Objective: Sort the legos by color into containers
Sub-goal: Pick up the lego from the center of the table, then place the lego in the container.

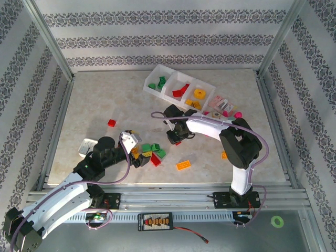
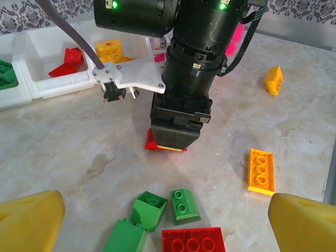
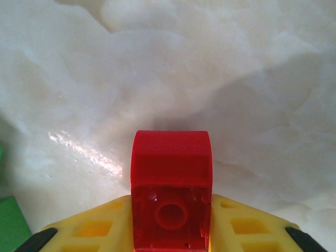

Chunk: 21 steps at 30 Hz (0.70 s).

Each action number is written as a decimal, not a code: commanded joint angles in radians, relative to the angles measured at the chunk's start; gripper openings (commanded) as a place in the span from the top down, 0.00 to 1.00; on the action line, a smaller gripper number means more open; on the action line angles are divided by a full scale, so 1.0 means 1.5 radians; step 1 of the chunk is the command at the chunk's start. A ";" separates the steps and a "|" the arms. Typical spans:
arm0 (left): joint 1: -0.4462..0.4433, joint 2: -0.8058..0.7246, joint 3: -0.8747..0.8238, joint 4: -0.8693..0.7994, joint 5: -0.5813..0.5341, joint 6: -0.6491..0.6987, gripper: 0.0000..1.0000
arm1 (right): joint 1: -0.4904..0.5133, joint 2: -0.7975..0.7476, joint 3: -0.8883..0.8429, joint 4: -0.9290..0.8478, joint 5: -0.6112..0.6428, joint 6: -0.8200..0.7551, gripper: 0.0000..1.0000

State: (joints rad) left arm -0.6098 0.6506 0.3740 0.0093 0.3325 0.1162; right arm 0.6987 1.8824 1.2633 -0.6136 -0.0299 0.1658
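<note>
Step in hand, as I read it: the pick of one red brick, with the lift and carry to come.

- Left: left gripper hovers well above the near-centre cluster, jaws spread wide and nothing between them. Its yellow fingers frame the green bricks and a loose red brick. It is best held off that cluster until the other arm is away.
- Centre: right gripper is down at the marble table, just right of the cluster. From its wrist the red brick is pinched narrowly between the two yellow fingers, stud-hollow facing the camera and the far end jutting past the tips. The left wrist view shows it at table level, so the lift looks not yet made.
- Doing it well: raise it straight up first, since the hold is on the near end only and a sideways drag could twist it loose.
- Far centre: the three-compartment tray has green pieces on the left, red pieces in the middle and yellow on the right. Aim for the middle bay, come in over the near wall and let go low so the brick does not bounce into a neighbour.
- Right: an orange plate and an orange brick lie loose and apart from the grip — not this trip's concern.
</note>
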 commanded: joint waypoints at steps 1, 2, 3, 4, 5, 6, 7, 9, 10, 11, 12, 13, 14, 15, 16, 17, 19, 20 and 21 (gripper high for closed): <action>-0.009 -0.006 -0.007 0.025 0.003 -0.007 0.01 | 0.001 -0.025 0.024 -0.004 0.010 0.022 0.69; -0.009 -0.006 -0.009 0.028 0.004 -0.007 0.01 | -0.002 -0.032 0.032 0.001 0.009 0.027 0.69; -0.009 -0.005 -0.010 0.031 0.003 -0.008 0.01 | -0.007 -0.040 0.040 0.007 0.011 0.033 0.69; -0.008 -0.005 -0.011 0.034 0.003 -0.009 0.01 | -0.012 -0.047 0.047 0.016 0.013 0.038 0.69; -0.009 -0.003 -0.011 0.038 0.000 -0.011 0.01 | -0.019 -0.054 0.053 0.032 0.016 0.046 0.70; -0.009 -0.001 -0.012 0.045 -0.004 -0.012 0.01 | -0.029 -0.060 0.059 0.051 0.016 0.056 0.70; -0.009 0.001 -0.013 0.049 -0.008 -0.015 0.01 | -0.038 -0.061 0.064 0.068 0.013 0.066 0.71; -0.009 0.009 -0.015 0.060 -0.012 -0.017 0.01 | -0.060 -0.058 0.080 0.107 0.005 0.086 0.71; -0.009 0.014 -0.014 0.062 -0.014 -0.017 0.01 | -0.070 -0.054 0.090 0.121 0.003 0.093 0.71; -0.009 0.020 -0.013 0.066 -0.019 -0.018 0.01 | -0.079 -0.047 0.103 0.135 0.002 0.098 0.72; -0.009 0.026 -0.013 0.071 -0.024 -0.018 0.01 | -0.091 -0.035 0.119 0.146 0.005 0.097 0.72; -0.009 0.031 -0.014 0.078 -0.028 -0.018 0.01 | -0.097 -0.024 0.135 0.154 0.011 0.098 0.72; -0.009 0.037 -0.015 0.088 -0.030 -0.018 0.01 | -0.109 -0.008 0.155 0.160 0.015 0.099 0.72; -0.009 0.044 -0.015 0.098 -0.033 -0.019 0.01 | -0.120 0.008 0.177 0.166 0.020 0.099 0.72; -0.008 0.049 -0.016 0.104 -0.035 -0.019 0.01 | -0.130 0.022 0.197 0.171 0.023 0.099 0.72; -0.009 0.056 -0.014 0.112 -0.036 -0.020 0.01 | -0.139 0.040 0.219 0.177 0.027 0.096 0.72; -0.009 0.066 -0.013 0.120 -0.037 -0.020 0.01 | -0.155 0.079 0.265 0.182 0.032 0.091 0.72; -0.008 0.070 -0.012 0.123 -0.038 -0.019 0.01 | -0.161 0.101 0.294 0.178 0.036 0.084 0.73; -0.009 0.074 -0.011 0.124 -0.040 -0.017 0.01 | -0.165 0.124 0.326 0.172 0.043 0.075 0.72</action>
State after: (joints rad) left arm -0.6098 0.7528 0.3573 0.1188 0.2863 0.0971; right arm 0.4679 1.9846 1.6691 -0.3691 -0.0048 0.2893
